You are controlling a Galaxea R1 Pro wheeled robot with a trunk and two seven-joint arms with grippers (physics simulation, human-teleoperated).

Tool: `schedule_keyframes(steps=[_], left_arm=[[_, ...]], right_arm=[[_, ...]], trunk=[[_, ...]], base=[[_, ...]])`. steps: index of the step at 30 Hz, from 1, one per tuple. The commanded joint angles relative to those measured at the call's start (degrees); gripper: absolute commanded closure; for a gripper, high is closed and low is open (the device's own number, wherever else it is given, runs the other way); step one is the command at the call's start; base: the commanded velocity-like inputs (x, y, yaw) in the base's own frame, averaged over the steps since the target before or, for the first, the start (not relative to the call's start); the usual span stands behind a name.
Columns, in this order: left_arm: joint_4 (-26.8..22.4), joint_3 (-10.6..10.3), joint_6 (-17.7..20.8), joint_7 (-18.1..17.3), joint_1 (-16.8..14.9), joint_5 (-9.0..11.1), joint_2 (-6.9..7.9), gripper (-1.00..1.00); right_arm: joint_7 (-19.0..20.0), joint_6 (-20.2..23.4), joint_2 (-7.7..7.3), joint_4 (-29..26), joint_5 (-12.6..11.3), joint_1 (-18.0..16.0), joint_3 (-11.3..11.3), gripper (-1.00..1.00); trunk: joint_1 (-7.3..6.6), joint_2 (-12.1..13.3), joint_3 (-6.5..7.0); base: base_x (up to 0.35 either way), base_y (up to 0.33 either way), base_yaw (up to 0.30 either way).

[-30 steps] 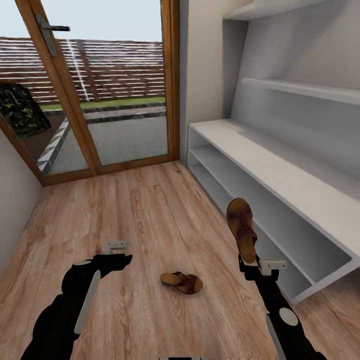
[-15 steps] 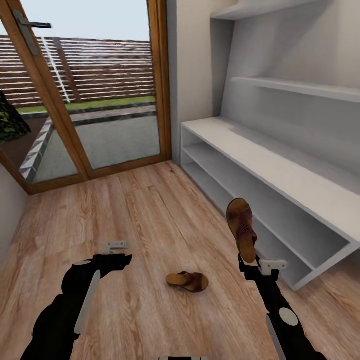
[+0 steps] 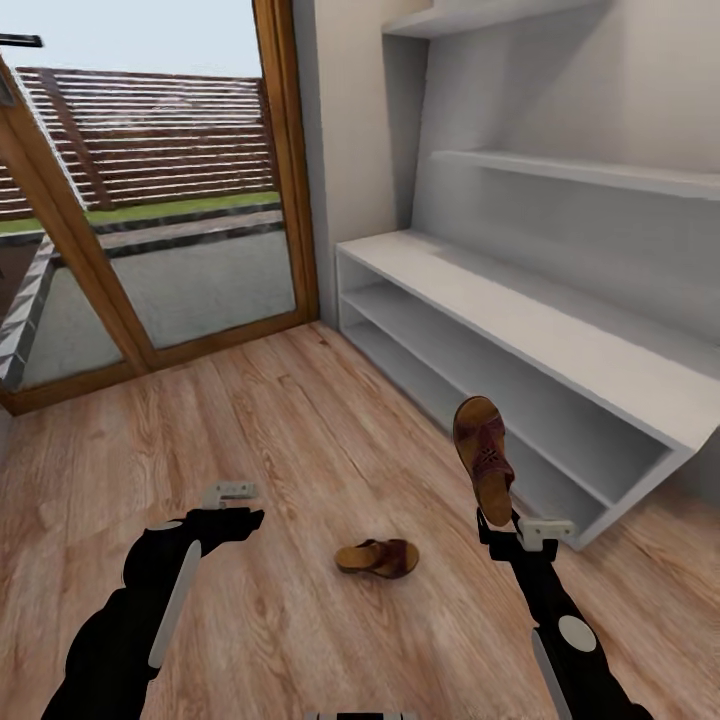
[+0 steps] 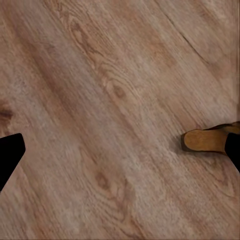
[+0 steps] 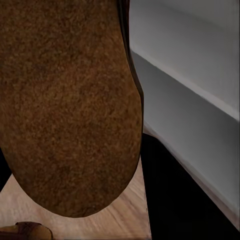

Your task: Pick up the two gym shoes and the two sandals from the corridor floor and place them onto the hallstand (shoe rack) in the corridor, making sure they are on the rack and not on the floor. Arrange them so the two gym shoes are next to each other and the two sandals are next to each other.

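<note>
— On the hallstand [image 3: 520, 330], what sits on its tiers?
— Bare tiers; one sandal [image 3: 378, 558] lies on the corridor floor [image 3: 300, 430].
— And the jaws?
— The right gripper [image 3: 500, 525] is clamped on the other sandal [image 3: 484, 458], upright near the rack. The left gripper [image 3: 238, 505] hovers empty; its opening I cannot tell.

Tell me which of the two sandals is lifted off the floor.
The sandal standing upright in the right gripper is lifted; the other sandal lies flat on the corridor floor between the arms.
</note>
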Motion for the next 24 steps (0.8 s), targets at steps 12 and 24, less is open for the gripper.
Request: schedule_keyframes(steps=[12, 24], left_arm=[[0.00, 0.00, 0.00, 0.00, 0.00, 0.00, -0.03, -1.00], [0.00, 0.00, 0.00, 0.00, 0.00, 0.00, 0.00, -1.00]], right_arm=[[0.05, 0.00, -0.01, 0.00, -0.24, 0.00, 0.00, 1.00], [0.05, 0.00, -0.01, 0.00, -0.22, 0.00, 0.00, 1.00]], trunk=[[0.00, 0.00, -0.28], [0.00, 0.00, -0.55]], base=[[0.000, 0.031, -0.298], [0.000, 0.000, -0.299]])
